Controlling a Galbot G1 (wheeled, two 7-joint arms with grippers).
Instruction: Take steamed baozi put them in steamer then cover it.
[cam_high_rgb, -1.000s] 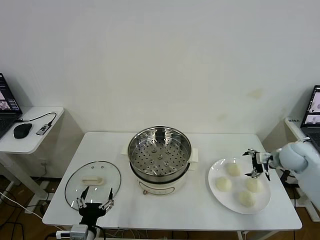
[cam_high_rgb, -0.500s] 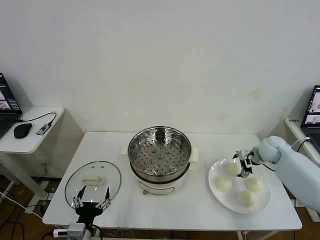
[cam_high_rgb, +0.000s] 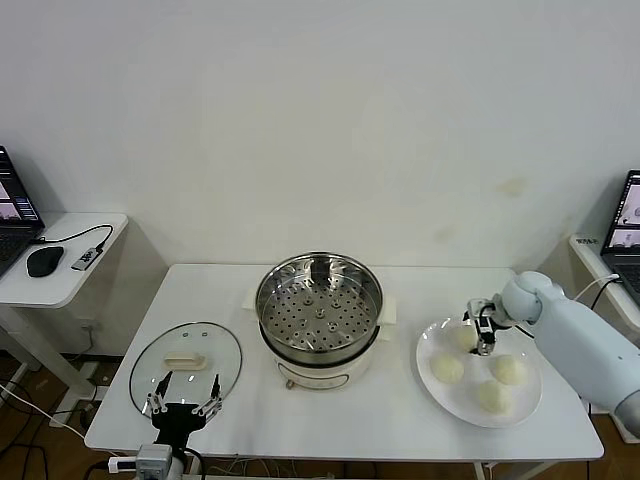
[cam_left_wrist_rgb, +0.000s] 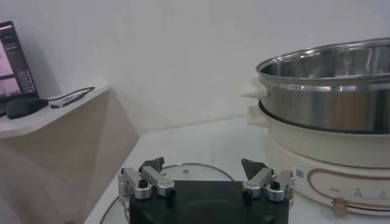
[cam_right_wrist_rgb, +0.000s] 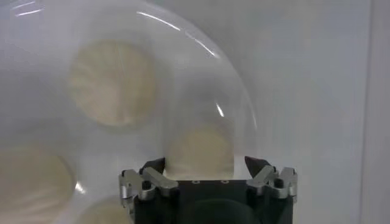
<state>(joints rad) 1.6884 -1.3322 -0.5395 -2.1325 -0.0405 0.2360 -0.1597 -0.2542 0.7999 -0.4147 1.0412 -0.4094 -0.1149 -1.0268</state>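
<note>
Right wrist view shows the right gripper (cam_right_wrist_rgb: 206, 173) wide-jawed and straddling one bun (cam_right_wrist_rgb: 200, 152) on the plate (cam_high_rgb: 433, 384); it has swung in from the plate's outer edge and lowered, so the first pickup looks imminent. All four buns remain on the plate, with the steamer (cam_high_rgb: 318, 296) empty and the lid (cam_high_rgb: 186, 367) flat beside it. Left gripper (cam_high_rgb: 183, 409) waits wide open near the lid at the white table (cam_high_rgb: 390, 415) front; side desks stand against a plain wall
</note>
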